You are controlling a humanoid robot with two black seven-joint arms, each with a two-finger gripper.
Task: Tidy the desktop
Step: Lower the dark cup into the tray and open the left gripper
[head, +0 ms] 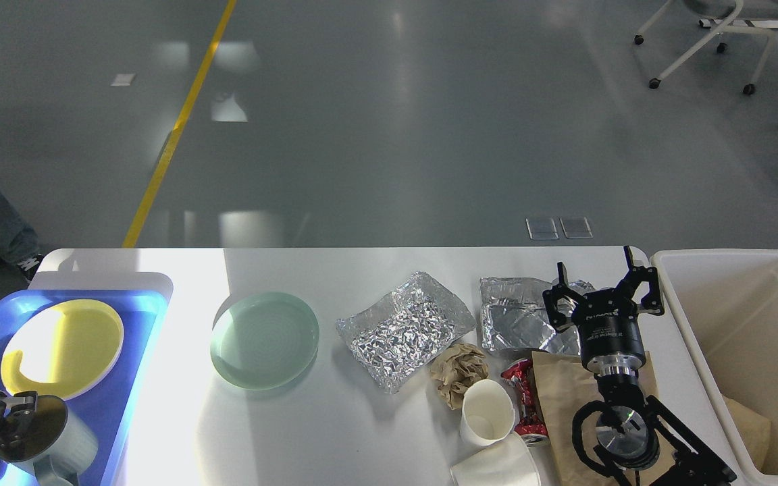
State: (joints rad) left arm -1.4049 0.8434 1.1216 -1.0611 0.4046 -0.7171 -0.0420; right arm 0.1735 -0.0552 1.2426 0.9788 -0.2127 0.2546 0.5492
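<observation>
One white counter [375, 432] fills the lower part of the view, with its far edge and two rounded far corners visible and its near edge cut off by the frame. On it I count one green plate [265, 339], two pieces of foil, namely a crumpled foil sheet [404, 329] and a foil tray [521, 324], one brown paper ball [458, 372], two white paper cups [487, 413], one standing upright and one lying on its side, one crushed red can [523, 405] and one brown paper bag [564, 412]. The nearer cup is cut by the bottom edge, and the can and bag are partly hidden by the cups and the right arm. The right hand [603, 290] hovers over the foil tray with its fingers spread open and nothing between them. At the left edge a blue tray [136, 358] carries one yellow plate [63, 347]. The left hand [7, 418] is dark and half out of frame beside a glass cup [68, 439]; I cannot tell if it is open or closed. One beige bin [733, 324] stands just past the right edge of the counter. The widest free surface is between the tray and the foil, around the green plate.
</observation>
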